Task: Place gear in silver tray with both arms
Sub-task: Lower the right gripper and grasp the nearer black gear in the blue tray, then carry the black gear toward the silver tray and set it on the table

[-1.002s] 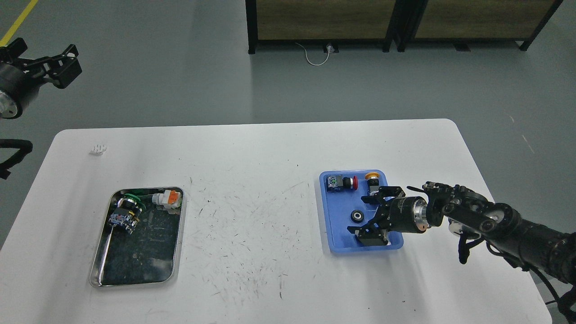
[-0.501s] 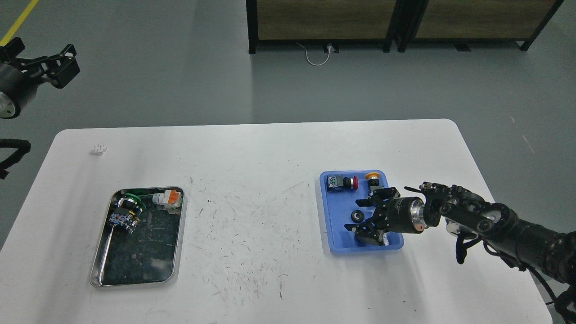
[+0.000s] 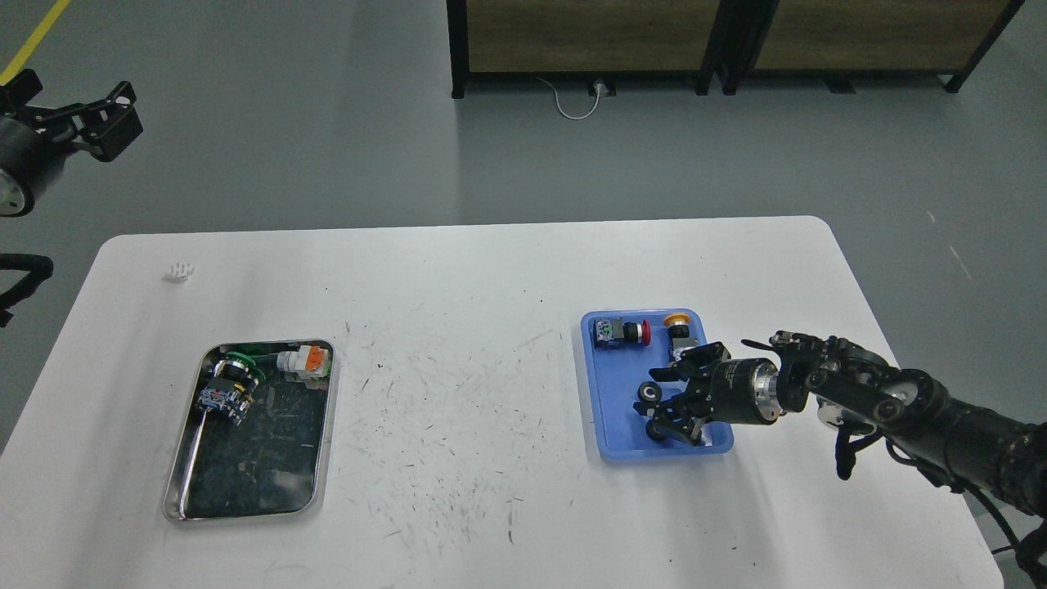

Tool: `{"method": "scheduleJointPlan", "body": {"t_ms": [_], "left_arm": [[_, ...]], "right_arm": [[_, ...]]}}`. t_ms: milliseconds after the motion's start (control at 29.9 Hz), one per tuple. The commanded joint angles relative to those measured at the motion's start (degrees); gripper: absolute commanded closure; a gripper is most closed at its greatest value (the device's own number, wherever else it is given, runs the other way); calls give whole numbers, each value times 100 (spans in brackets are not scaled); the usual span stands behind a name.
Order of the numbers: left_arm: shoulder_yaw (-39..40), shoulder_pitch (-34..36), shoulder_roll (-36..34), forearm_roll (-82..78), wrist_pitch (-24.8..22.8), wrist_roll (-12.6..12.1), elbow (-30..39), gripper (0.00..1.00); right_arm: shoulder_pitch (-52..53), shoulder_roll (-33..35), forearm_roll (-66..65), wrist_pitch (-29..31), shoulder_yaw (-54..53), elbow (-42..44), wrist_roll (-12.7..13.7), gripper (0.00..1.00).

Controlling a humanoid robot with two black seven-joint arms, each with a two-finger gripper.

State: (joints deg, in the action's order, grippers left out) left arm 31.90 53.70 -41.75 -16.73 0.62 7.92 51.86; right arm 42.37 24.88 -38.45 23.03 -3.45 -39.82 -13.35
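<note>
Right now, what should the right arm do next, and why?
Probably close on the small black gear in the blue tray. The right gripper hangs over that tray with its jaws spread around the gear, not yet closed, and the silver tray holds no gear.

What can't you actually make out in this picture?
- Head view: whether the right gripper grips the black gear; dark fingers overlap it.
- Left gripper: small, dark, its arm cut by the left edge.
- Small white thing on the table: too tiny to identify.
</note>
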Motion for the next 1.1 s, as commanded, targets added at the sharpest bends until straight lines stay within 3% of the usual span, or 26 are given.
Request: {"method": "scheduleJointPlan", "body": {"t_ms": [0,501,802,1069], "left_arm": [[0,0,-26,3,-1,-1,9,2],[-8,0,-35,-5,-1,-19,9,2],[-8,-35,-35,-5,-1,-45,9,2],[-78,-62,9,-5,34,-45,9,2]], "right_arm": [[-1,0,-5,0,11,0,8,49],[8,43,-5,96,3,-87,-9,74],[298,281,13,184,-173,-702,-9,74],[658,-474,-5,281,186,-668,8,73]]}}
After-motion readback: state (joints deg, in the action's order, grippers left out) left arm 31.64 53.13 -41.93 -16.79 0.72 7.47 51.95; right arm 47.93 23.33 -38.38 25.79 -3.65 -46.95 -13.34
